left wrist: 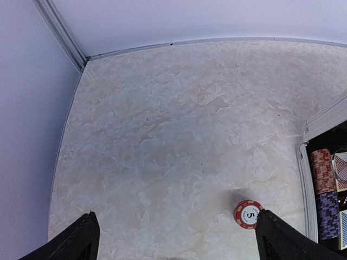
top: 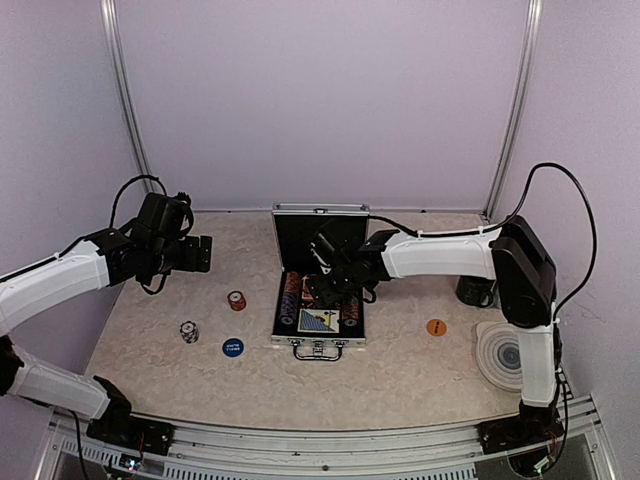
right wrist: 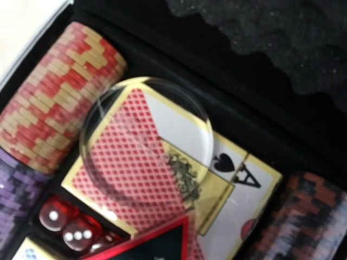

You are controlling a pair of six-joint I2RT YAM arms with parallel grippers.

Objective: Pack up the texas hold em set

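The silver case (top: 283, 325) lies open at mid-table with its lid (top: 320, 232) standing upright. Inside it are rows of red chips (right wrist: 59, 97), purple chips (right wrist: 16, 189) and red-black chips (right wrist: 303, 222), a red card deck (right wrist: 130, 179), red dice (right wrist: 65, 223) and a black triangle (right wrist: 162, 246). A clear round disc (right wrist: 179, 116) rests on the red deck. My right gripper (top: 330, 288) hovers low over the case; its fingers are hidden in the wrist view. My left gripper (left wrist: 176, 216) is open wide above bare table, with a red chip stack (left wrist: 248, 213) beside its right finger (left wrist: 279, 238).
On the table left of the case lie a red chip stack (top: 236, 300), a black-and-white chip stack (top: 189, 331) and a blue round button (top: 233, 347). An orange button (top: 436, 327), a dark mug (top: 475, 291) and a grey ringed coaster (top: 500, 352) sit to the right.
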